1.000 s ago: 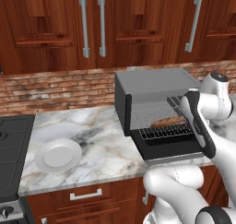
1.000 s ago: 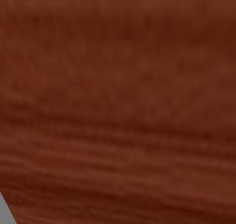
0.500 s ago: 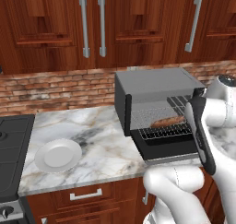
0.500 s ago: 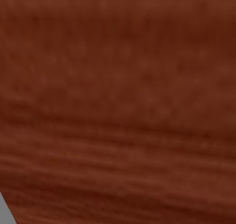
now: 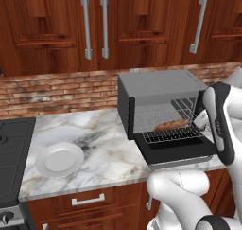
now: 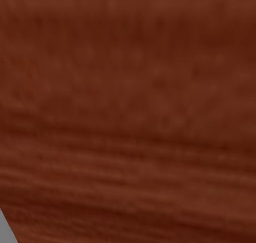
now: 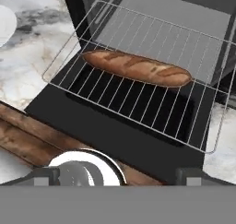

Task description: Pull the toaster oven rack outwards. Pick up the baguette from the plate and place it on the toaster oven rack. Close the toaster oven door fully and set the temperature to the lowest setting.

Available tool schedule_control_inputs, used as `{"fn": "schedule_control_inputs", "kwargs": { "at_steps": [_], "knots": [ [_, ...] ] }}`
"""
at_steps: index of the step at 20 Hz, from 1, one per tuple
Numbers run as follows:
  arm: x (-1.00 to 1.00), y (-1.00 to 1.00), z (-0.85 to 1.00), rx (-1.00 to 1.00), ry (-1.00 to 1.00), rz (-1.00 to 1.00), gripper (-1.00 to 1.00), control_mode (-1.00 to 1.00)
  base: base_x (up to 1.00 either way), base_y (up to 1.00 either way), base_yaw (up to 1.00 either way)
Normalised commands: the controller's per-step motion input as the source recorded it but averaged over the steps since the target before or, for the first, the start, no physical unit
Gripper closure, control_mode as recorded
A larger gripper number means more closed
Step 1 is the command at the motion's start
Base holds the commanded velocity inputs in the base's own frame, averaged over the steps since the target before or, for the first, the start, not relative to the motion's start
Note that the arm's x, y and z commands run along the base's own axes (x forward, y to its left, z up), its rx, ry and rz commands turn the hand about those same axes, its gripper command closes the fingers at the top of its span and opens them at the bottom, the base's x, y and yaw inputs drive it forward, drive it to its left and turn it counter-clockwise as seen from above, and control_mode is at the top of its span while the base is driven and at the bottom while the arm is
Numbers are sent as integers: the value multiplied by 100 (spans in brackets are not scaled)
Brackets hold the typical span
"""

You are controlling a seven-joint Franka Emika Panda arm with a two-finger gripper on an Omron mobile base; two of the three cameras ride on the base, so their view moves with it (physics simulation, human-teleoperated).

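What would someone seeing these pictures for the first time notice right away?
Probably the golden-brown baguette lying across the pulled-out wire rack of the toaster oven, whose door hangs open over the marble counter's edge. Next, the bare white plate on the counter to the oven's left. The white robot arm's open claw hovers just above the door.

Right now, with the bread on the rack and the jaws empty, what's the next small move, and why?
Probably drop the gripper below the open toaster oven door's front edge to lift it shut. The baguette already lies on the pulled-out toaster oven rack, the plate is bare, and the jaws stand open holding nothing. The rack may need pushing in first, since it overhangs the door.
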Motion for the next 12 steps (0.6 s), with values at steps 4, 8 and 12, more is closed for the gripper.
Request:
{"fn": "schedule_control_inputs", "kwargs": {
  "at_steps": [4, 8, 12],
  "knots": [
    [-45, 0, 0, 45, 0, -54, -100, -100, 0, 0, 0],
    [-17, 0, 0, 20, 13, -57, -100, -100, 0, 0, 0],
    [16, 9, 0, -11, 37, -35, -100, -100, 0, 0, 0]
  ]
}}
